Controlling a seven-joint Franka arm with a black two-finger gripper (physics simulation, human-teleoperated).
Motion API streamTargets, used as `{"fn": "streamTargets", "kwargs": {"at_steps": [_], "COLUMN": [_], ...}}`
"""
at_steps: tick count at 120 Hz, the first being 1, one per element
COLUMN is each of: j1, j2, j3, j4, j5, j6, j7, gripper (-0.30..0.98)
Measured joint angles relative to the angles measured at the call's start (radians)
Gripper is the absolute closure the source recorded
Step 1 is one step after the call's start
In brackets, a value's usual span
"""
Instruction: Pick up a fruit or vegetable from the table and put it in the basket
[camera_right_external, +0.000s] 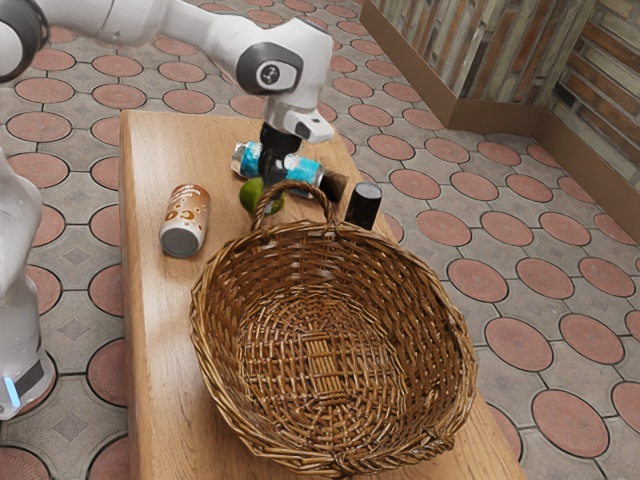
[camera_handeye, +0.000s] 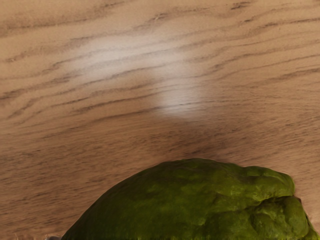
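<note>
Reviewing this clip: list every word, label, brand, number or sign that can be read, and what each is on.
No text is readable.
Tan-and-brown can: light lettering on the brown band, too small to read.
Blue-and-white can: markings too small to make out.
Robot arm: round mark on the joint, too small to read.

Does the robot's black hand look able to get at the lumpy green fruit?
Probably yes: the black hand is right at the lumpy green fruit, and nothing seems to stand between them.
</note>
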Motion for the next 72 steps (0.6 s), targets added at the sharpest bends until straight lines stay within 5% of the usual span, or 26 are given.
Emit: {"fn": "streamTargets", "kwargs": {"at_steps": [36, 72], "j1": [0.002, -0.001], "j2": [-0.014, 0.021], "j3": [-0.06, -0.42], "j4": [0.359, 0.428], "j5": [0.063, 0.066], "j6": [-0.202, -0.197], "j7": [0.001, -0.053], "gripper": [0.27, 0.28]}}
